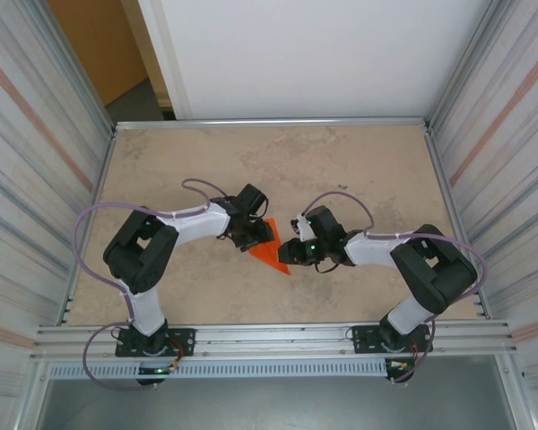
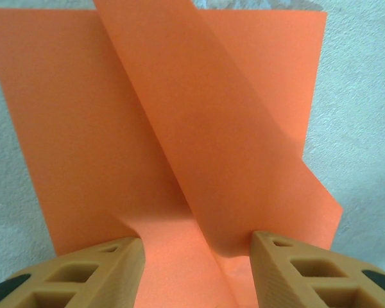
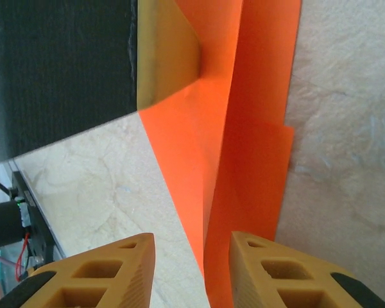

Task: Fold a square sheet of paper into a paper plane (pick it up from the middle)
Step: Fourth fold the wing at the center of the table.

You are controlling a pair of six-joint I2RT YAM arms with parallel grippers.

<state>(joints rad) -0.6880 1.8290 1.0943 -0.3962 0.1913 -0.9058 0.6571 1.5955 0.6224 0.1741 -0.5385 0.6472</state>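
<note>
The orange sheet of paper (image 1: 271, 254) lies partly folded at the table's middle, tapering to a point at the near right. My left gripper (image 1: 256, 235) is at its far-left end and my right gripper (image 1: 288, 252) is at its right side. In the left wrist view, my left gripper (image 2: 196, 256) is open and straddles a raised diagonal flap of the paper (image 2: 199, 128), with both fingers down on the sheet. The right gripper (image 3: 192, 256) is open. The paper's upright crease (image 3: 228, 160) runs between its fingers, and one finger (image 3: 289, 276) sits on the paper.
The left gripper's tan finger (image 3: 169, 54) and black body (image 3: 58, 70) press the paper's far end, close ahead of the right gripper. Metal rails (image 1: 269, 121) and ribbed side walls (image 1: 36, 152) frame the beige table (image 1: 278, 161).
</note>
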